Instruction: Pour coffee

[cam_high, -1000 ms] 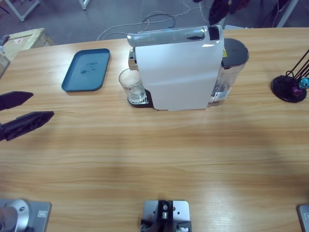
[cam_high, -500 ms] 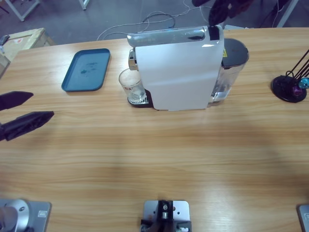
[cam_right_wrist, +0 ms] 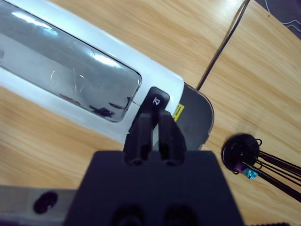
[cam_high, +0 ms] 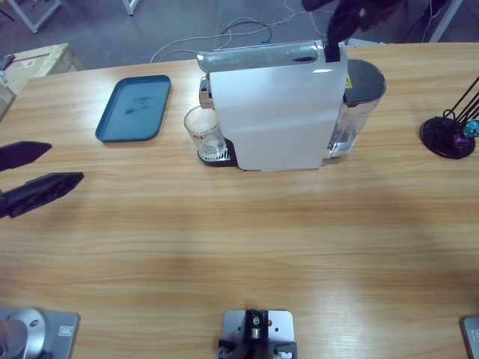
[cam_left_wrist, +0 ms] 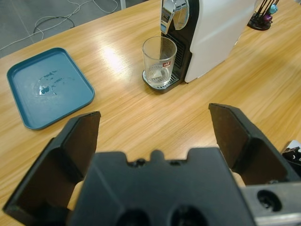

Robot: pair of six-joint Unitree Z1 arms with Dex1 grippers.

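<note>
We see the coffee machine (cam_high: 277, 108) standing at the table's (cam_high: 239, 247) far middle, with the empty glass (cam_high: 203, 131) on its drip grate under the spout. Our right gripper (cam_right_wrist: 155, 120), jaws clenched together, presses its tips against the black button (cam_right_wrist: 156, 100) on the machine's top. Our left gripper (cam_high: 37, 172) hovers released near the table's edge, well apart from the blue tray (cam_high: 135, 107).

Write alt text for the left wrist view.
The left gripper hangs open above the wooden table, aimed at an empty glass standing on the drip tray of a white coffee machine. A teal tray lies to the left.
</note>
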